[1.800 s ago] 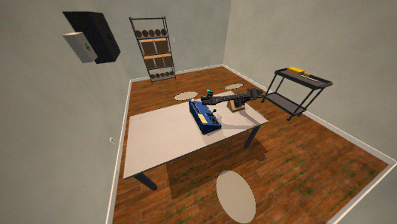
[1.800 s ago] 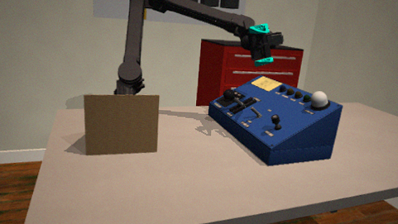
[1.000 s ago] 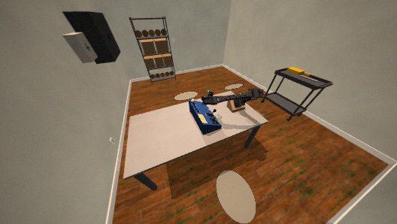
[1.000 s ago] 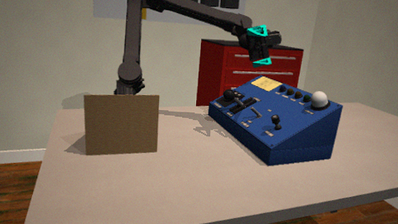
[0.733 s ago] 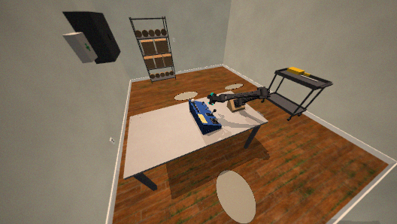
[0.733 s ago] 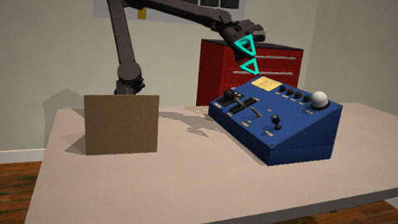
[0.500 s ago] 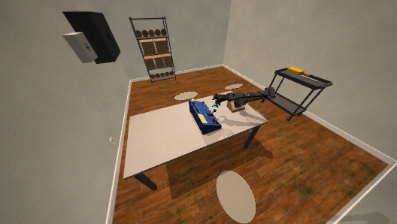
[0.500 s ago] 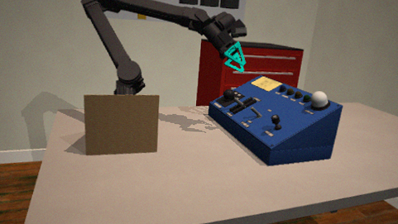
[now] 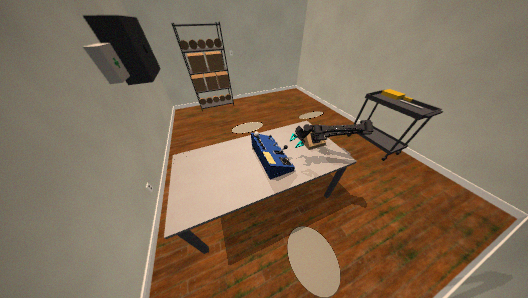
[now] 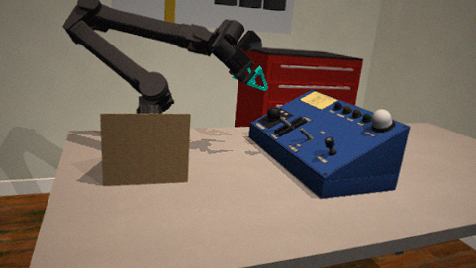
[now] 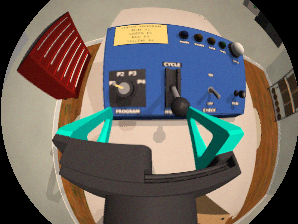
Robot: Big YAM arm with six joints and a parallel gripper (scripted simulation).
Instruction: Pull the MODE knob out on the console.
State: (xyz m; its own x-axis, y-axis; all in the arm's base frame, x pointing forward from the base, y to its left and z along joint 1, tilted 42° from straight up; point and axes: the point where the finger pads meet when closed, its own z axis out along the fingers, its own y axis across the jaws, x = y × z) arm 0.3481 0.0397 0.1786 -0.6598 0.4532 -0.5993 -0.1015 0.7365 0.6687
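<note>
The blue sloped console [image 10: 330, 140] stands on the table, also seen in the overhead view [image 9: 272, 156] and the wrist view [image 11: 174, 72]. Its panel carries a white ball knob [image 10: 382, 119], a row of small dark knobs [image 10: 351, 111], a black ball lever in a slot [image 11: 180, 104], a rotary selector [image 11: 121, 87] and a small joystick [image 10: 330, 144]. I cannot read which one is marked MODE. My gripper [image 10: 254, 78] is open and empty. It hangs in the air above and beside the console's low front edge, touching nothing, with the lever between its teal fingers in the wrist view [image 11: 149, 129].
A cardboard box [image 10: 144, 147] stands on the table in front of the arm's base. A red tool cabinet [image 10: 301, 84] stands behind the console. A black cart [image 9: 397, 120] and a wire shelf [image 9: 204, 65] stand away from the table.
</note>
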